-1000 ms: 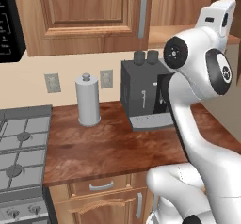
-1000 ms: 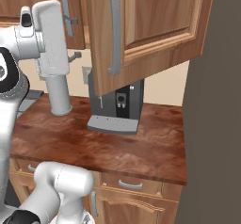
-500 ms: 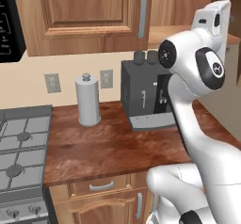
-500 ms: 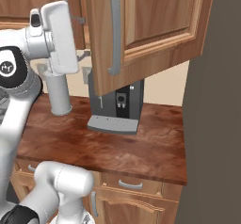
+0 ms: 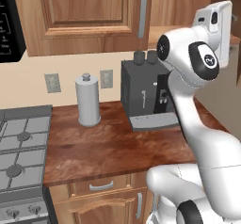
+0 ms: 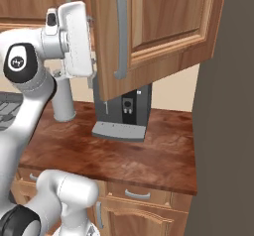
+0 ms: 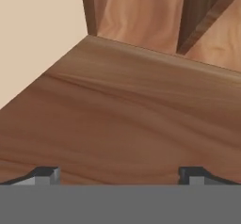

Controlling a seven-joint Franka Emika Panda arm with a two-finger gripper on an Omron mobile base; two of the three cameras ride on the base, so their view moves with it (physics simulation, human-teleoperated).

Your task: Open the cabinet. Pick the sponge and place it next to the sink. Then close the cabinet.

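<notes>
**Jaws spread at the mouth of the open cabinet, sponge not yet in sight**

The robot's hand (image 6: 74,39) is hanging level with the cabinet (image 6: 158,27), whose right door (image 6: 149,41) is standing swung out over the coffee machine (image 5: 143,96) on the bench (image 5: 108,143). The jaws are standing spread wide and pinching nothing. The hand view is looking along bare wood at an inner corner (image 7: 89,35), with the open door's inner face lying straight ahead of the fingertips (image 7: 44,175). The sponge cannot be made out; judging from this, it is probably lying deeper inside.
</notes>
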